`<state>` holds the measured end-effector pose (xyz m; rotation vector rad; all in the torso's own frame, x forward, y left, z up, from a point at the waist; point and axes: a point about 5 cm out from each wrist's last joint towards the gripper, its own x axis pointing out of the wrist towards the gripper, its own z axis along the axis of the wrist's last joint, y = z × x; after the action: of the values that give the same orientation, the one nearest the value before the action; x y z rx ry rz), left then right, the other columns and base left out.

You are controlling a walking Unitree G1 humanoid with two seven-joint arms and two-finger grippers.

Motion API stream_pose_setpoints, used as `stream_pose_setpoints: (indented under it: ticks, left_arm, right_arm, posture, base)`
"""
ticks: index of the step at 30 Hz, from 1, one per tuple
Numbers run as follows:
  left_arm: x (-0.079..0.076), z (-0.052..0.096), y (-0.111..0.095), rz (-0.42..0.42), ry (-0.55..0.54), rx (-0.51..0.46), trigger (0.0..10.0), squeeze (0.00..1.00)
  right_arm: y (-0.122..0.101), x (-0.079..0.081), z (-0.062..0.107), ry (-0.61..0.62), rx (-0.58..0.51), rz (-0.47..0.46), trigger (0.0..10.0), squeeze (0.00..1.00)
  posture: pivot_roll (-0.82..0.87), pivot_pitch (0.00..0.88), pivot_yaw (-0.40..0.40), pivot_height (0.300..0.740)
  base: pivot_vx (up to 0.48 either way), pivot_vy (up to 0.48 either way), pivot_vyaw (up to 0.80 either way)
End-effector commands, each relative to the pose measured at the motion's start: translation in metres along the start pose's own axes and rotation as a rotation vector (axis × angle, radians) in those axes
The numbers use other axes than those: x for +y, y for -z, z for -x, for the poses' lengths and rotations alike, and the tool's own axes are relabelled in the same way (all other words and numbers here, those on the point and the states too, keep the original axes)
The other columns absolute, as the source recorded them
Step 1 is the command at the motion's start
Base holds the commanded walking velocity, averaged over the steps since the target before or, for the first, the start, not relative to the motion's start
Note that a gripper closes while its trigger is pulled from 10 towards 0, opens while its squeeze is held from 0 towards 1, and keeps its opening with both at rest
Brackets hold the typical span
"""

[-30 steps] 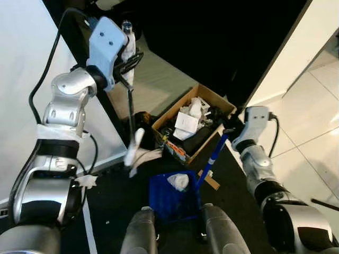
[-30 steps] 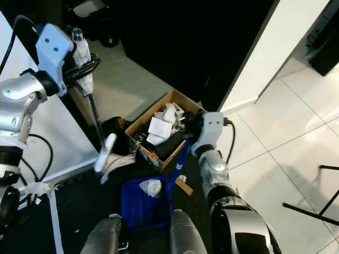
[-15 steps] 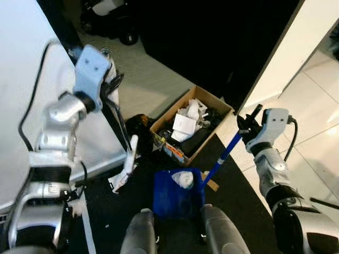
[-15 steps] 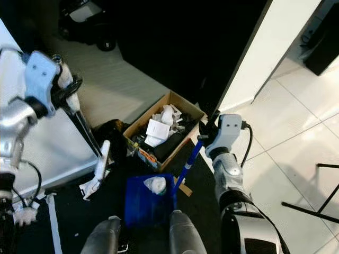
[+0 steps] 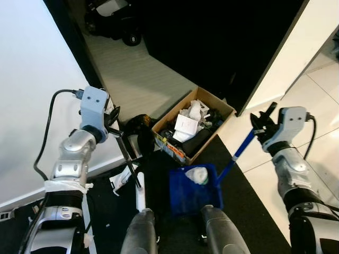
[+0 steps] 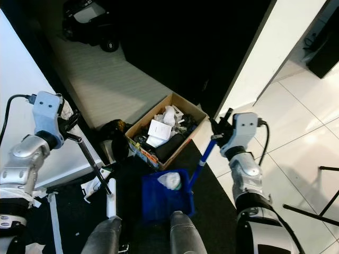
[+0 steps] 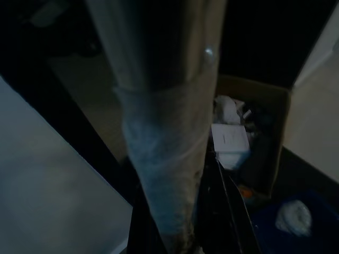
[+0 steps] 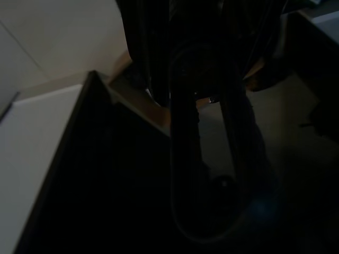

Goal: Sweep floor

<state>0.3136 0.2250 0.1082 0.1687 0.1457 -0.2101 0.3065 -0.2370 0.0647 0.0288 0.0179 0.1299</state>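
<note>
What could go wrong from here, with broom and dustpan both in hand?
1. The blue dustpan already holds a crumpled wad; the right gripper holds its long handle at a slant, so a tilt may spill it.
2. The broom in the left gripper works close to the cardboard box and paper scraps; a wide stroke could scatter them.

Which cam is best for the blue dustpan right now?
Left eye view: the blue dustpan shows whole on the dark mat, a white wad in it, its blue handle rising to the right gripper. Right eye view shows the same, partly behind the robot's leg. Left wrist view catches a dim corner; right wrist view is too dark to tell.
</note>
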Motion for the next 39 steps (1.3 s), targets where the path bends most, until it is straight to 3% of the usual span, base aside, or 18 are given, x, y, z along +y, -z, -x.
stream_pose_setpoints:
  ticks: [1,13,33,39]
  left_arm:
    - [-0.004,0.001,0.008,0.041,-0.018,-0.003,10.0,0.0]
    - [-0.026,-0.003,0.016,0.112,-0.028,-0.016,10.0,0.0]
    - [-0.033,-0.002,0.022,0.15,-0.058,-0.017,10.0,0.0]
    - [-0.03,0.0,0.026,0.18,-0.09,-0.003,10.0,0.0]
  right_arm:
    - [0.0,-0.002,0.003,0.02,-0.013,-0.008,10.0,0.0]
    - [0.001,0.008,0.002,0.011,-0.009,0.009,10.0,0.0]
    - [0.001,0.013,0.001,0.007,-0.002,0.02,10.0,0.0]
    - [-0.002,0.012,0.0,0.0,-0.004,0.028,10.0,0.0]
  posture:
    - [0.03,0.056,0.007,0.74]
    - [0.02,0.053,0.01,0.74]
    - [0.02,0.057,0.002,0.74]
    - [0.01,0.06,-0.003,0.74]
  base:
    - [0.0,0.0,0.0]
    - [0.0,-0.088,0.0]
    - [0.0,-0.471,0.0]
    - [0.0,0.0,0.0]
